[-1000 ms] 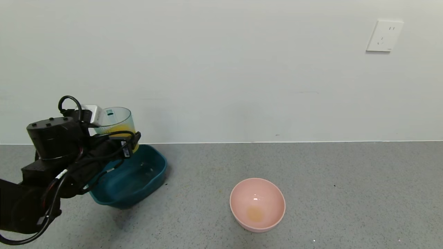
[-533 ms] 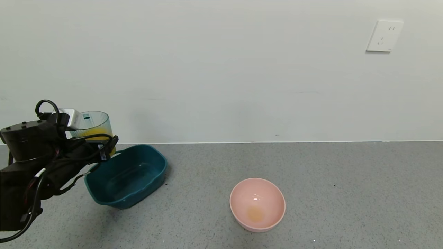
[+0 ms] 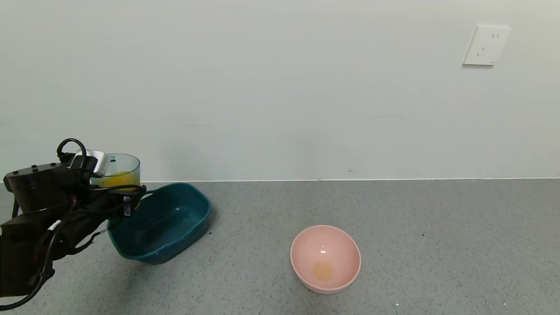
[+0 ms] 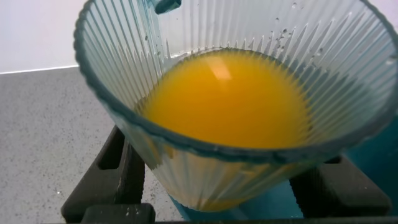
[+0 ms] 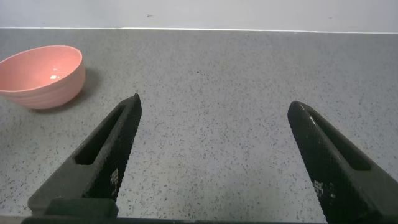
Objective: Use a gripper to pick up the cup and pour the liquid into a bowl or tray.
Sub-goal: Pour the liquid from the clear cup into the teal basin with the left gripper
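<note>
- While the head view is showing the left gripper (image 3: 124, 199) only from behind, the left wrist view is looking straight into the cup (image 4: 236, 106), where the orange liquid (image 4: 230, 99) is filling the lower part.
- That close view is also showing the black jaws pressing on both sides of the ribbed cup, so the left gripper is clamping it firmly.
- The head view and the left wrist view are both taking in the teal tub (image 3: 162, 223), with the cup being held upright just beside its far left corner, above the tabletop (image 3: 415, 227).
- The left arm is reaching forward from the tub's left.
- The right gripper (image 5: 214, 152), seen in its own wrist view alone, is hanging wide open and empty over the tabletop, well apart from the tub, with the pink bowl (image 5: 40, 74) nearby.
</note>
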